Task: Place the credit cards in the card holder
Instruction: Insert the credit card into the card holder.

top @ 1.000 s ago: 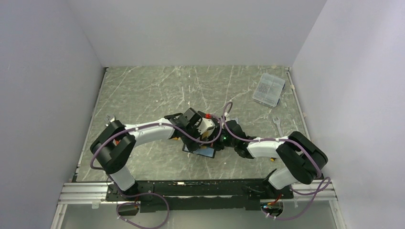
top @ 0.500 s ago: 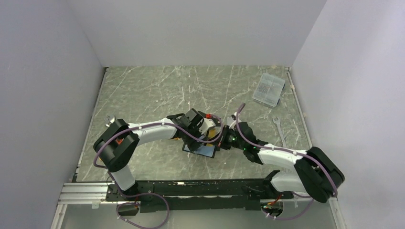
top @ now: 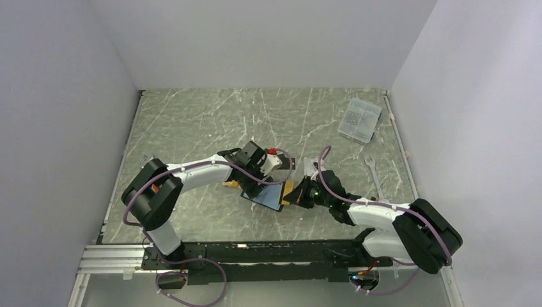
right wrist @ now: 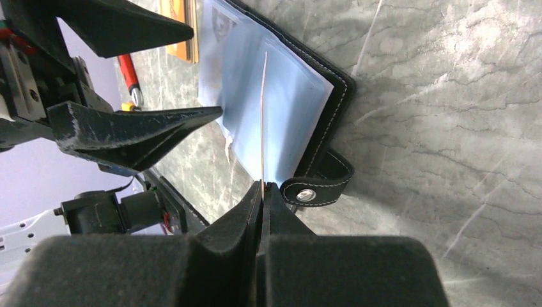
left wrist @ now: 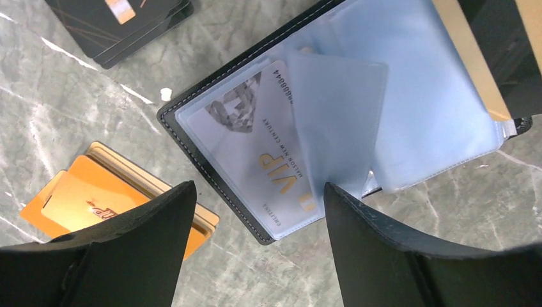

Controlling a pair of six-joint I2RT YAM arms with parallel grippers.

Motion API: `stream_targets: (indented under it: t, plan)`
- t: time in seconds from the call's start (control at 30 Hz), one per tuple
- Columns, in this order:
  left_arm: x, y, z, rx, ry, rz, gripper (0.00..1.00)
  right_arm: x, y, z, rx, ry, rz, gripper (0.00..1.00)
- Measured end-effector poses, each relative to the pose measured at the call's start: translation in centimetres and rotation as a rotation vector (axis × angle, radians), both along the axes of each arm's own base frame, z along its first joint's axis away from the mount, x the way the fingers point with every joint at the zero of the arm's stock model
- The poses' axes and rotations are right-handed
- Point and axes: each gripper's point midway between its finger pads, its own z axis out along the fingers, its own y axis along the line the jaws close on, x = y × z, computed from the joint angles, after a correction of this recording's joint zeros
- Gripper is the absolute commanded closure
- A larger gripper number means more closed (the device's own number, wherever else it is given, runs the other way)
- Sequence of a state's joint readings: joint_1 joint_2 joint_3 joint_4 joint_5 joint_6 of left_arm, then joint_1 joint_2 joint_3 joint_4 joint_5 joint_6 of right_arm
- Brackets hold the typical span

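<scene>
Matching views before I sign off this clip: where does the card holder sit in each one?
Top external: card holder in the middle, slightly low.
Left wrist: lying open, centre to upper right.
Right wrist: lying open, upper centre.
Shared landmark: orange-gold cards beside it.

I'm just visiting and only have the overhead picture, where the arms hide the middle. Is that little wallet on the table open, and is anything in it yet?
Observer: Yes. The card holder lies open, and a silver-grey card marked VIP sits inside one of its clear sleeves.
Operator: What is the right claw doing?
Observer: The right gripper is shut on a gold card, held edge-on at the open sleeves. I cannot tell whether it has entered one.
Operator: Any cards left over?
Observer: Orange cards and black cards lie on the table beside the holder.
</scene>
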State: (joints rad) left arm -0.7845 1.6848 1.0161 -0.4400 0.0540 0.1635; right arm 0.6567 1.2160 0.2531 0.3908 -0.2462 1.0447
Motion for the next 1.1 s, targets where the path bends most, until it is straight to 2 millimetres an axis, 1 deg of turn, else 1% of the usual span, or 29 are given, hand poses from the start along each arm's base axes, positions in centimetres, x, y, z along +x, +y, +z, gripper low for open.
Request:
stream_targets:
  t: [0.17, 0.43, 0.57, 0.63, 0.67, 0.77, 0.83, 0.93, 1.0, 1.1]
  plan:
    - [0.2, 0.6, 0.1, 0.007, 0.005, 0.015, 0.20, 0.0, 0.4, -0.4, -0.006, 0.023, 0.016, 1.00]
    - [0.2, 1.9, 1.6, -0.025, 0.037, 0.047, 0.17, 1.5, 3.1, 0.3, 0.012, 0.026, 0.067, 1.00]
    - [1.0, 2.5, 2.7, -0.065, 0.041, 0.073, 0.12, 1.7, 4.0, 0.2, 0.019, 0.030, 0.093, 1.00]
    - [1.4, 2.9, 3.4, -0.093, 0.047, 0.089, 0.03, 1.8, 4.6, 0.2, 0.020, 0.036, 0.108, 1.00]
    - [1.7, 3.1, 3.7, -0.108, 0.053, 0.097, 0.01, 1.9, 4.9, 0.1, 0.020, 0.039, 0.112, 1.00]
    - [2.4, 3.4, 4.4, -0.156, 0.074, 0.119, 0.01, 2.2, 6.0, -0.1, 0.023, 0.044, 0.132, 1.00]
    - [2.5, 3.4, 4.7, -0.186, 0.094, 0.126, 0.01, 2.2, 6.6, -0.4, 0.028, 0.048, 0.149, 1.00]
    - [1.8, 2.4, 4.5, -0.232, 0.161, 0.108, 0.01, 1.7, 6.8, -0.7, 0.028, 0.057, 0.163, 1.00]
    - [1.5, 1.5, 3.9, -0.253, 0.219, 0.101, 0.01, 1.3, 6.7, -0.6, 0.028, 0.053, 0.166, 1.00]
    - [0.9, 0.7, 2.4, -0.261, 0.301, 0.093, 0.01, 0.5, 5.9, -0.1, 0.037, 0.038, 0.162, 1.00]
